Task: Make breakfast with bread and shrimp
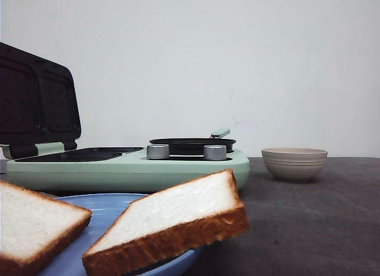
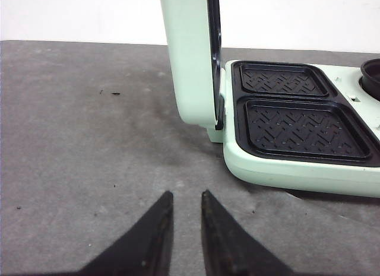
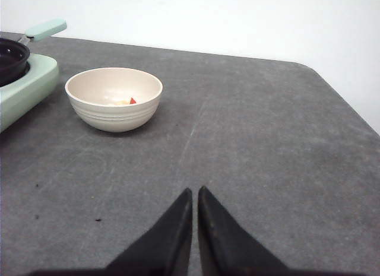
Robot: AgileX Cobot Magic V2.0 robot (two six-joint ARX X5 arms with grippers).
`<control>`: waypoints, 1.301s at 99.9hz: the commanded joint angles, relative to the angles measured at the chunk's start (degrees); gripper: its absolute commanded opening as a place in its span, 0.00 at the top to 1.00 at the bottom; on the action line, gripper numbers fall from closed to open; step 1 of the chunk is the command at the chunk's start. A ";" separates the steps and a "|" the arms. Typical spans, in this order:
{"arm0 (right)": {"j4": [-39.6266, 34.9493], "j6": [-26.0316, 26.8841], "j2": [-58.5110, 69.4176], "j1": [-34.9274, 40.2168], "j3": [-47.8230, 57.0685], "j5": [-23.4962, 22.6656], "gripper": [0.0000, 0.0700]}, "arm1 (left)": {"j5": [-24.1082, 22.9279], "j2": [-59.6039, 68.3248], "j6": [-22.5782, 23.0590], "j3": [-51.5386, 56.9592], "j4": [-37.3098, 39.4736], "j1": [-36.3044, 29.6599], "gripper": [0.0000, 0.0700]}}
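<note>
Two slices of bread, one (image 1: 172, 219) leaning on the rim and one (image 1: 32, 225) at the left, rest on a blue plate (image 1: 110, 203) close to the front camera. A beige bowl (image 3: 114, 99) holds the shrimp (image 3: 126, 101), seen only as a small pale piece with a red tip. My left gripper (image 2: 187, 194) hovers over bare table beside the mint-green breakfast maker (image 2: 285, 166), slightly open and empty. My right gripper (image 3: 194, 190) is shut on nothing, over the table short of the bowl. Neither gripper shows in the front view.
The breakfast maker (image 1: 127, 166) has its lid (image 1: 35, 104) standing open over two black grill plates (image 2: 300, 127). A small black pan (image 1: 191, 145) with a mint handle (image 3: 44, 28) sits on its right part. The bowl (image 1: 294, 163) stands right of it.
</note>
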 commanded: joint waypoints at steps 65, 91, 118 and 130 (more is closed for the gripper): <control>0.28 14.71 -0.09 0.13 -0.07 -1.53 0.99 | 0.07 0.13 -14.45 -0.83 -0.07 -0.02 1.00; -9.16 21.46 -0.02 0.13 7.08 -5.46 1.00 | 6.64 0.28 -20.65 2.95 -0.33 -0.09 0.99; -13.90 30.03 6.93 0.13 18.32 -10.54 1.00 | 8.68 6.95 -20.57 14.93 -6.95 -0.09 0.99; -19.67 29.99 15.17 0.13 24.55 -14.12 1.00 | 8.70 14.36 -20.17 22.10 -14.71 -0.09 0.99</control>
